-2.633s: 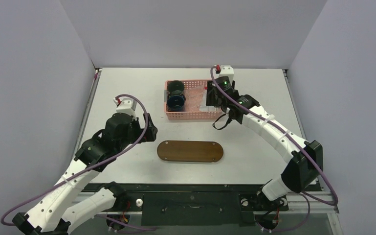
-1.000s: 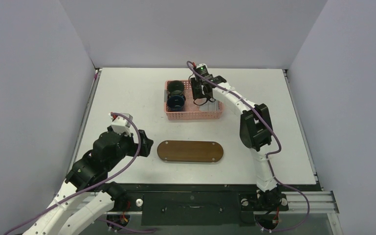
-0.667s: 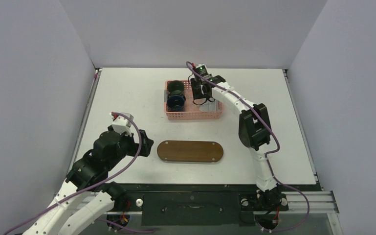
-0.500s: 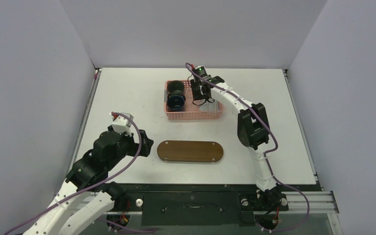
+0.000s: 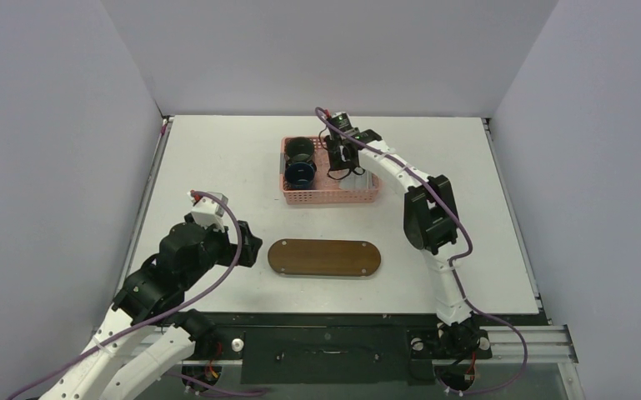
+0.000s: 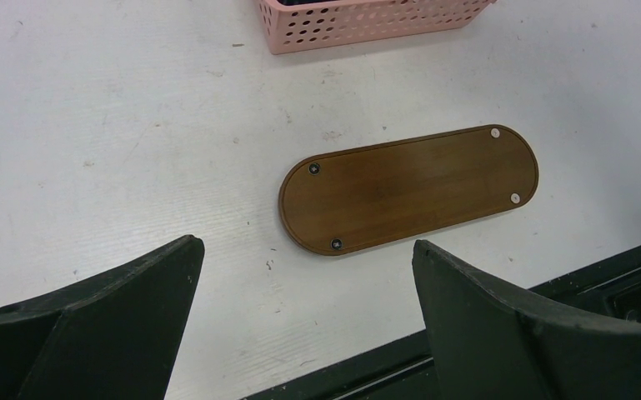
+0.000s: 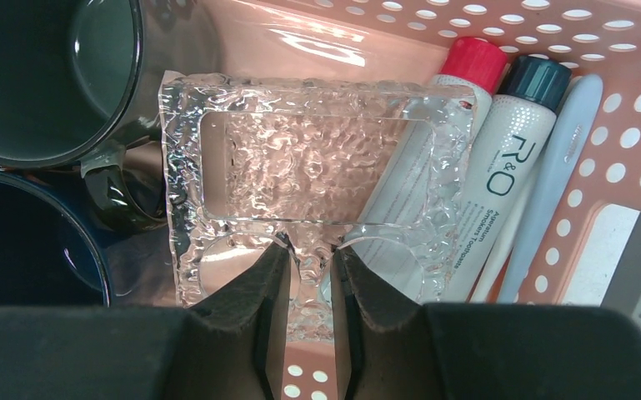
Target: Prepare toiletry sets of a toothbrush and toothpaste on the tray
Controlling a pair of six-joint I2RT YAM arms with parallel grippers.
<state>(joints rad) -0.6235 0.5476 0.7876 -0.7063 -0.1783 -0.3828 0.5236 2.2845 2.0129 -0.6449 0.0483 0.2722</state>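
Note:
The tray (image 5: 325, 257), a flat dark brown oval board, lies bare on the white table; the left wrist view shows it ahead (image 6: 408, 188). My left gripper (image 5: 254, 243) hovers left of it, open (image 6: 304, 246) and holding nothing. My right gripper (image 5: 339, 158) reaches down into the pink basket (image 5: 331, 197). Its jaws (image 7: 310, 250) are shut on the middle strip of a clear textured holder (image 7: 300, 158). Beside the holder lie a red-capped toothpaste tube (image 7: 433, 167), a dark-capped toothpaste tube (image 7: 508, 167) and a pale blue toothbrush (image 7: 550, 192).
Two dark mugs (image 5: 300, 148) (image 5: 299, 172) fill the basket's left end, close to the holder's left edge (image 7: 42, 75). The basket's perforated wall (image 7: 633, 100) hems in the tubes on the right. A black rail runs along the table's near edge (image 6: 467, 367).
The right jaws have narrowed onto the clear holder's strip. Earlier, the right arm swung left over the basket and the left arm drew back toward the near edge.

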